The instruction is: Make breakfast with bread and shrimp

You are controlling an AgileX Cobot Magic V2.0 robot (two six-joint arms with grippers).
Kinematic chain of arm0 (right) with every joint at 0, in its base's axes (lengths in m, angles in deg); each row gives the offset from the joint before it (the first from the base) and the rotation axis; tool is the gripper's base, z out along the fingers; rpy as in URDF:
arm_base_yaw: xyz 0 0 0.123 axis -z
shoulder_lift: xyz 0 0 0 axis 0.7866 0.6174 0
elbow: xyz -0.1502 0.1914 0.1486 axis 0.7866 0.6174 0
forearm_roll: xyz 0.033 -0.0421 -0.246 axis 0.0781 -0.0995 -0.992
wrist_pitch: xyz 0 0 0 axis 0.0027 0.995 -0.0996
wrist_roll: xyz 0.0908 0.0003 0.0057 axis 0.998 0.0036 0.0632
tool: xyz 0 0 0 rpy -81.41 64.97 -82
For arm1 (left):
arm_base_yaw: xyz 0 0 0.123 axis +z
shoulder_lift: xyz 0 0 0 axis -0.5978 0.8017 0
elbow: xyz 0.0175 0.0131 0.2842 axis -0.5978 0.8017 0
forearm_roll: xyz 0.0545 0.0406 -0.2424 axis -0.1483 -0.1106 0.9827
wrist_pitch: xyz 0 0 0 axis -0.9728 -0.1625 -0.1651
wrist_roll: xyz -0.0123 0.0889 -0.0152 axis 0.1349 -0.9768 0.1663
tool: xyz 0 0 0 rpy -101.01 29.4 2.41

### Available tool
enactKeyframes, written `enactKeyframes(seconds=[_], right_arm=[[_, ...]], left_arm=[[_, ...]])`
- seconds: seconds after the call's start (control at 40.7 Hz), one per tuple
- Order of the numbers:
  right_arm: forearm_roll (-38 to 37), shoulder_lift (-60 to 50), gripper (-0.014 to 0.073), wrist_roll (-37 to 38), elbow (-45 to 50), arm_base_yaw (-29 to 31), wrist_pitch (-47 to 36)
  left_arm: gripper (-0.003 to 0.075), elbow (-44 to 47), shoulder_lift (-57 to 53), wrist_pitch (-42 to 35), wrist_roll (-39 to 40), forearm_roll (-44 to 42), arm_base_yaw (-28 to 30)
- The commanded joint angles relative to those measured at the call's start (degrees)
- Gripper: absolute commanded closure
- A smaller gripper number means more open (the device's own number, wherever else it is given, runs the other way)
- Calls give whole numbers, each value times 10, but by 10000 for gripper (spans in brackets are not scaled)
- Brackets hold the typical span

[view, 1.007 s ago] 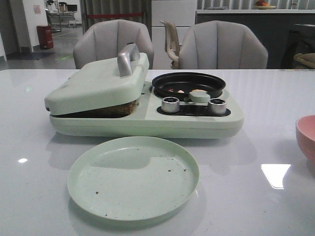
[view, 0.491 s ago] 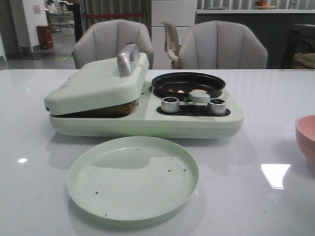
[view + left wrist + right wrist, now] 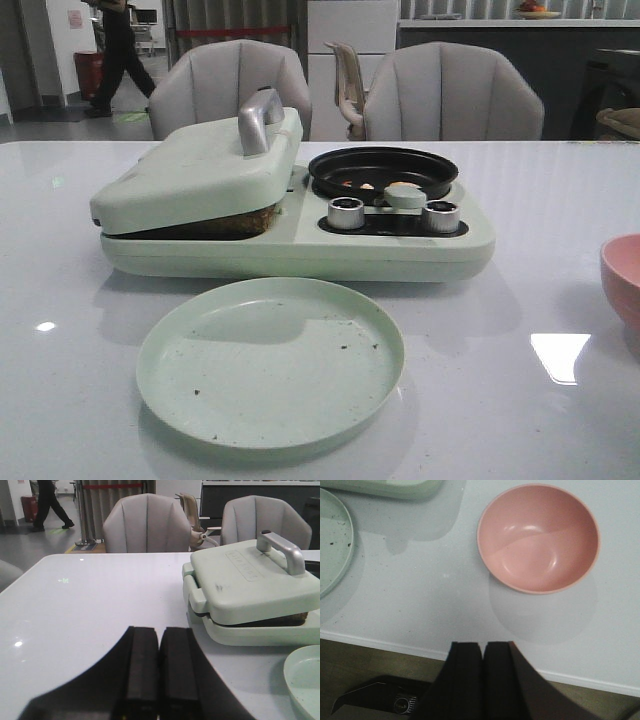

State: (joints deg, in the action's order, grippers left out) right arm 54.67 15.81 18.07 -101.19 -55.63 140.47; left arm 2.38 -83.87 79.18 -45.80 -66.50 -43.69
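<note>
Bread [image 3: 238, 221], brown-crusted, sits pressed under the pale-green hinged lid [image 3: 195, 172] beyond the left claw [image 3: 159, 672]; shrimp [image 3: 366, 185] in the black pan [image 3: 383, 170]; plating remains. Both claws, right claw [image 3: 484, 675] included, are pinched together, empty.

A pale-green plate [image 3: 270, 365] lies before the breakfast maker [image 3: 290, 215]; a pink bowl [image 3: 538, 538] sits well apart.

Mid-frame we are seeing the cooker [image 3: 300, 240] sitting on the table [image 3: 560, 200]; bread [image 3: 245, 220] lying under its lid [image 3: 200, 175] at left, shrimp [image 3: 365, 185] in the pan [image 3: 383, 170] at right. Plate [image 3: 270, 360] lying below; bowl [image 3: 622, 280] at right edge.
</note>
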Motion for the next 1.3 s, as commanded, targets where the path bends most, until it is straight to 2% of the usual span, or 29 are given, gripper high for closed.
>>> enactKeyframes(seconds=[0.0, 0.516, 1.277], right_arm=[[-4, -2, 559, 0, -15, -1, -33], [-4, -2, 559, 0, -15, -1, -33], [-4, -2, 559, 0, -15, -1, -33]], left_arm=[[619, 5, -15, -65, 5, 5, 7], [619, 4, -43, -62, 5, 11, 28], [619, 4, -42, -62, 5, 11, 26]])
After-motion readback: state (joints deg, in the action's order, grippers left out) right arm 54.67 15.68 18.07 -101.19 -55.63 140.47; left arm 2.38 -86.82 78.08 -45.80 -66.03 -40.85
